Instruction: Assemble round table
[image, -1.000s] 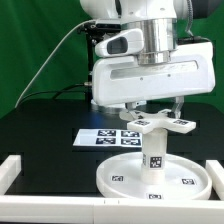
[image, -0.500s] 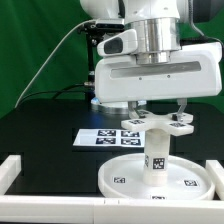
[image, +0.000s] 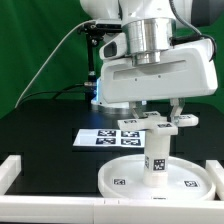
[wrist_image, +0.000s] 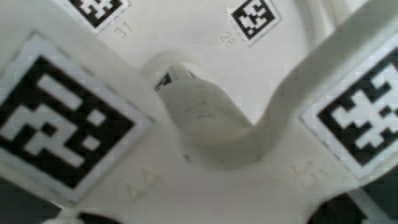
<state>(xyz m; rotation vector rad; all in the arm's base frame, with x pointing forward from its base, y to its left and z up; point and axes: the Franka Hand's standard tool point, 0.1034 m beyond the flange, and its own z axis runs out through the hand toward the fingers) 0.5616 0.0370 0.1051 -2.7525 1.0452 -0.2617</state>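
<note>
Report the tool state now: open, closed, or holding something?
The tool is closed on the white plastic cross-shaped base, which sits atop the short white cylindrical leg.

Round disc (image: 130, 166), 6 o'clock in the exterior view: white plastic, smooth, faint sheen.
Cylindrical leg (image: 156, 150): same white plastic, smooth.
Cross-shaped base (image: 155, 124): white plastic, matt, soft-edged up close in the wrist view; tags in flat black and white, without glare.
Marker board (image: 90, 138): thin white sheet, matt, paper-like.
Table (image: 45, 120): black, matt, even.
Border rim (image: 20, 165), 8 o'clock: white, smooth, dull.
Arm casing (image: 160, 75): glossy white plastic.
Collar (image: 150, 35), 12 o'clock: brushed silver metal.
Backdrop (image: 30, 40): green, matt, cloth-like.
</note>
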